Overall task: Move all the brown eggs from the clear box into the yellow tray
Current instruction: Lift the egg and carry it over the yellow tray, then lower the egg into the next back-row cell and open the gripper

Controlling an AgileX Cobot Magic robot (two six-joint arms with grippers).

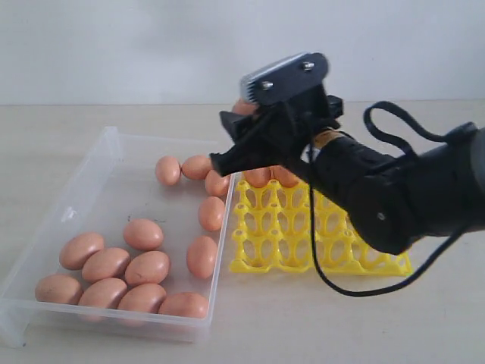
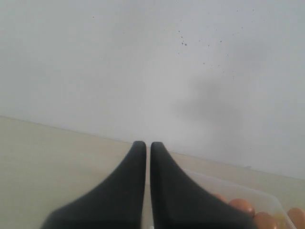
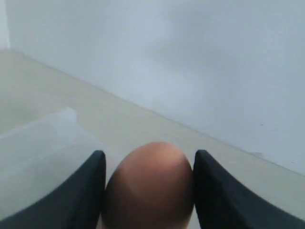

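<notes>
My right gripper (image 1: 231, 129) hangs above the far end of the gap between box and tray, shut on one brown egg (image 1: 242, 107). In the right wrist view that egg (image 3: 148, 186) fills the gap of the right gripper (image 3: 150, 153), both fingers touching it. Several brown eggs (image 1: 144, 233) lie in the clear box (image 1: 112, 138) on the left. The yellow tray (image 1: 280, 243) sits right of the box; two eggs (image 1: 258, 177) rest in its far row, partly hidden by the arm. My left gripper (image 2: 148, 145) is shut and empty, and does not show in the exterior view.
The black right arm (image 1: 394, 197) and its looping cable (image 1: 333, 280) cover the tray's right part. A box corner (image 2: 248, 191) with eggs (image 2: 240, 206) shows beyond the left gripper. A white wall (image 1: 151, 45) stands behind the table.
</notes>
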